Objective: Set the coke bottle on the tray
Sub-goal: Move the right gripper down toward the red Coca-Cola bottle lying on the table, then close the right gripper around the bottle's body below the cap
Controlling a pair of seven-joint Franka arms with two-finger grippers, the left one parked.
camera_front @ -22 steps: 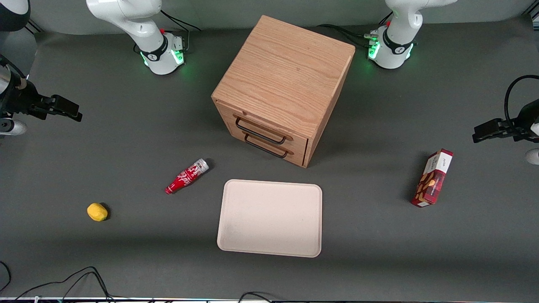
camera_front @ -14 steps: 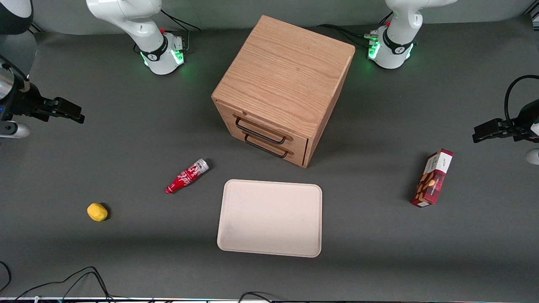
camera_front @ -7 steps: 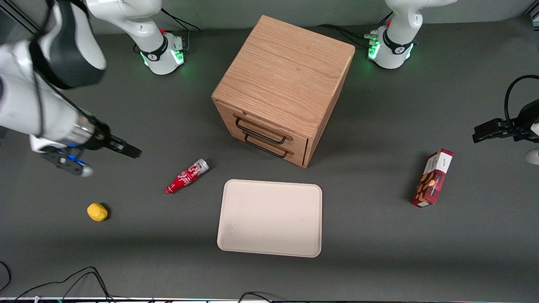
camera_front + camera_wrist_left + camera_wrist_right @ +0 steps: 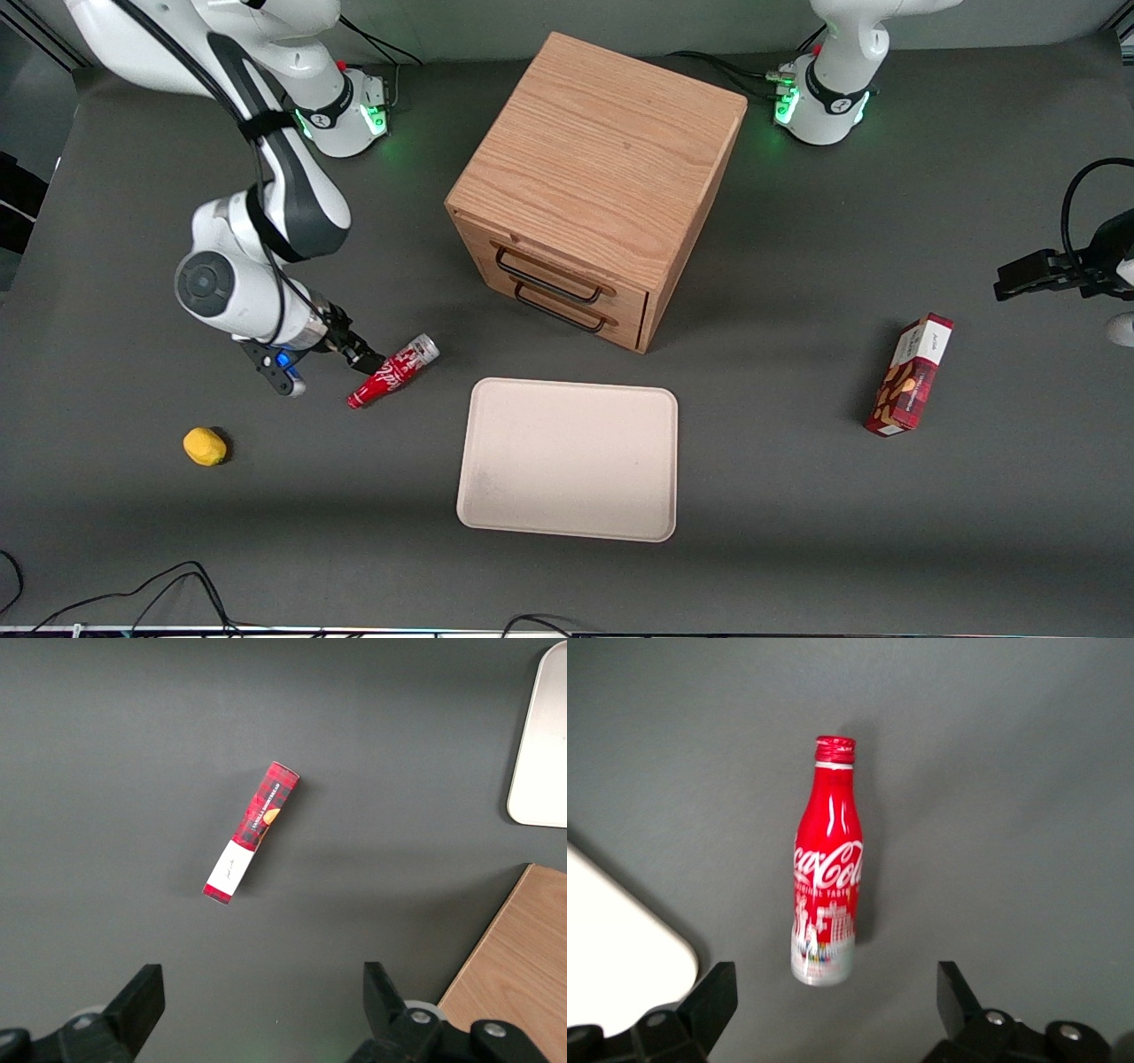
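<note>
Right arm arrives over the coke bottle, tray waiting empty

Nearest the front camera the tray [image 4: 568,459] lies bare; just beside its corner, a little farther off, the coke bottle [image 4: 394,370] lies on its side on the table. The gripper [image 4: 359,353] (half a second ago well apart, toward the working arm's end) now hovers right at the bottle, jaws spread wide and holding nothing, so the grasp looks imminent. Farther off stands the wooden drawer cabinet [image 4: 595,182].
</note>
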